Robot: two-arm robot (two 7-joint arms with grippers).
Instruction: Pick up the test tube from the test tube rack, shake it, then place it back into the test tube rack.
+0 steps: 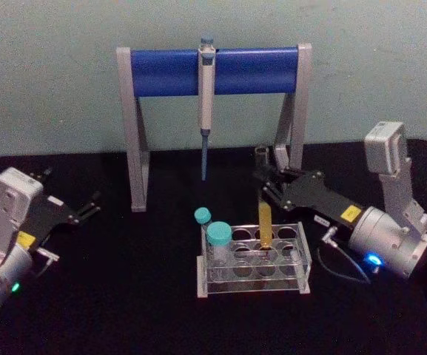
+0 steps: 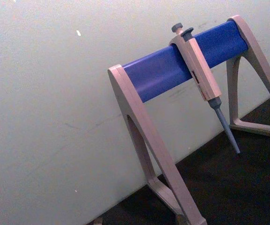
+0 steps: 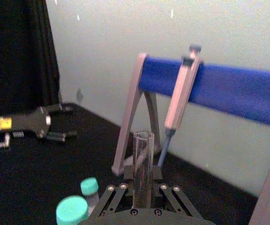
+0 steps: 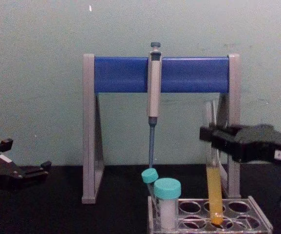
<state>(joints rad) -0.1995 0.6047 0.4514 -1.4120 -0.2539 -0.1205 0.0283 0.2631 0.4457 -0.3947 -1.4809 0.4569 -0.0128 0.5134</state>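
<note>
The test tube [image 4: 213, 185] stands upright, a clear glass tube with yellow-orange liquid in its lower part. My right gripper [image 4: 213, 141] is shut on its upper half, reaching in from the right. The tube's round bottom sits at a hole in the top plate of the test tube rack [image 4: 257, 214]. From the head view, the tube [image 1: 265, 222] rises from the rack [image 1: 302, 251] under the right gripper [image 1: 266, 181]. The right wrist view shows the tube's open mouth [image 3: 143, 159] between the fingers [image 3: 127, 176]. My left gripper [image 1: 87, 207] rests open at the far left, well away from the rack.
Two teal-capped white vials [image 4: 167, 187] [image 4: 149, 175] stand at the rack's left end, close to the tube. Behind the rack stands a grey-and-blue pipette stand [image 1: 169, 72] with a pipette [image 1: 206, 89] hanging from it. The black table [image 1: 124, 296] lies open between the left gripper and the rack.
</note>
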